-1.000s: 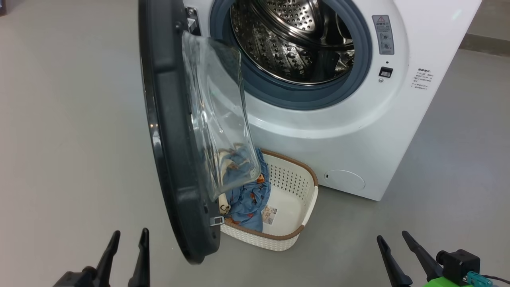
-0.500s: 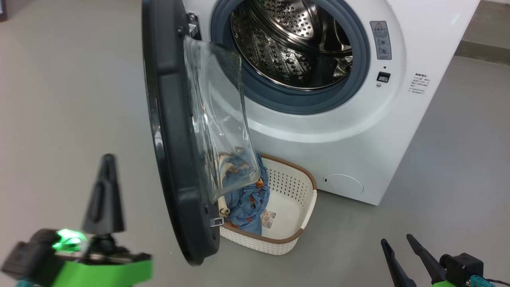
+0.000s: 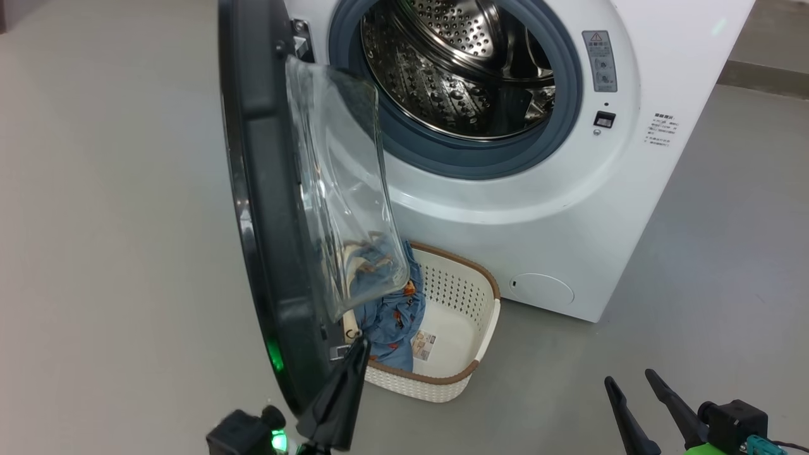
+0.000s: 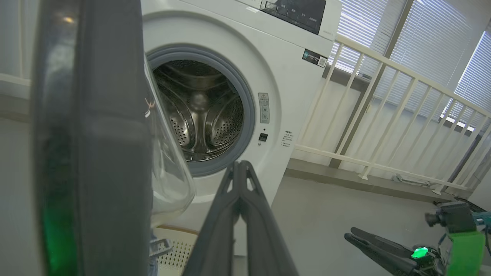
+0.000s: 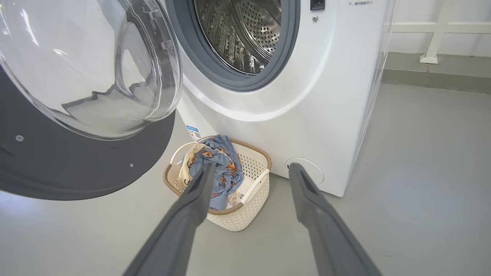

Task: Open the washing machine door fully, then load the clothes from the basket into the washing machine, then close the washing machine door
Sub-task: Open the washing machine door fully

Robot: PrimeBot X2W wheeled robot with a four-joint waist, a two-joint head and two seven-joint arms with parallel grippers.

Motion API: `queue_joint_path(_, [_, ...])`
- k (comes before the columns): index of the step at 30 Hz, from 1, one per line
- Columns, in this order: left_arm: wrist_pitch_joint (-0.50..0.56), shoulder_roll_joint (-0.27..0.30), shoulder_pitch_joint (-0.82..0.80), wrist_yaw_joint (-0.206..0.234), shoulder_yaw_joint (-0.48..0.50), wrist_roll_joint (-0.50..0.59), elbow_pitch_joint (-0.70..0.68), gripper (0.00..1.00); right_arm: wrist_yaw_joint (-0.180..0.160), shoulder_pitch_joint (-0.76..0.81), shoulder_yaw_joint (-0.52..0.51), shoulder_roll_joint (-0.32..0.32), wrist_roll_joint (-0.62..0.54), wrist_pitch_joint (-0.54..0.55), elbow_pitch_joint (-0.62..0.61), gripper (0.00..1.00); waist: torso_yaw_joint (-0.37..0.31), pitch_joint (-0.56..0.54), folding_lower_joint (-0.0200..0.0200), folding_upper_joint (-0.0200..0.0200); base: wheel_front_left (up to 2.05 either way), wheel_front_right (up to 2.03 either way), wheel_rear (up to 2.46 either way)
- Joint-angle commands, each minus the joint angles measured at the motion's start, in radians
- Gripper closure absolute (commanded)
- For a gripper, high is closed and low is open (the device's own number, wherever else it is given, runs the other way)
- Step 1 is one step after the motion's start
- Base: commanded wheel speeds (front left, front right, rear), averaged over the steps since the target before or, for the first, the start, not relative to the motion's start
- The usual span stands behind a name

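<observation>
Head camera looks down; both wrist cameras sit low, facing the shared washing machine (image 3: 556,208).

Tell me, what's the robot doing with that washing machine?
It's getting ready to load laundry. The washing machine has its door swung open, and the left claw, pinched shut, is by the door's lower edge; whether it touches is unclear. The blue clothes lie in the basket on the floor in front, and the drum looks empty. The right claw hangs open, holding nothing.
</observation>
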Motion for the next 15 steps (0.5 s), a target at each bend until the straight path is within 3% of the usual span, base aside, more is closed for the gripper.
queue_joint_path(1, [-0.008,0.003,-0.023,-0.003,0.029,-0.022,0.014,1.00,0.001,-0.008,0.023,-0.014,-0.009,-0.012,-0.026,0.00,-0.001,0.002,0.0000,0.0000,0.00,0.00,0.00])
queue_joint_path(15, [-0.008,-0.002,-0.093,-0.003,0.131,-0.061,0.215,1.00,0.001,-0.019,0.013,-0.013,-0.014,-0.012,-0.037,0.00,0.000,0.027,0.0000,0.0000,0.00,0.00,0.00])
